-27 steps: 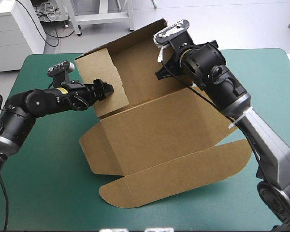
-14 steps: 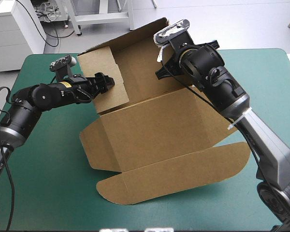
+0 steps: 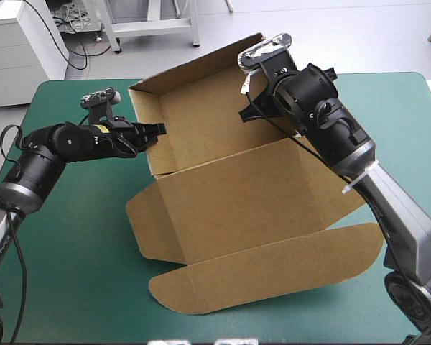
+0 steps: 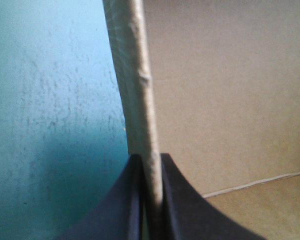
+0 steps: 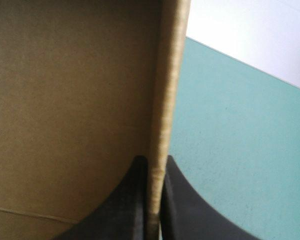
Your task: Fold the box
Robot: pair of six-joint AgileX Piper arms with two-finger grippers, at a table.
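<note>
The brown box (image 3: 237, 194) is a large cut sheet on the teal-green cover, its far panel raised as a back wall and a side flap standing at the left. My left gripper (image 3: 156, 130) is shut on that left flap; in the left wrist view the board's edge (image 4: 135, 90) runs straight out from between the black fingers (image 4: 177, 210). My right gripper (image 3: 248, 108) is shut on the box's right side flap. The right wrist view shows the board's edge (image 5: 167, 85) pinched between that gripper's fingers (image 5: 127, 210). The long rounded lid flap (image 3: 273, 269) lies flat toward the near edge.
Bare teal-green cover (image 3: 65, 259) lies to the left of the box and more at the near right (image 3: 409, 144). The table's far edge (image 3: 79, 83) runs just behind the raised wall. A white cabinet (image 3: 21, 43) stands beyond the far left corner.
The left gripper has shut onto the left side flap, which swung from facing the camera to standing edge-on. The right gripper kept its hold and shifted slightly right with the far wall.
</note>
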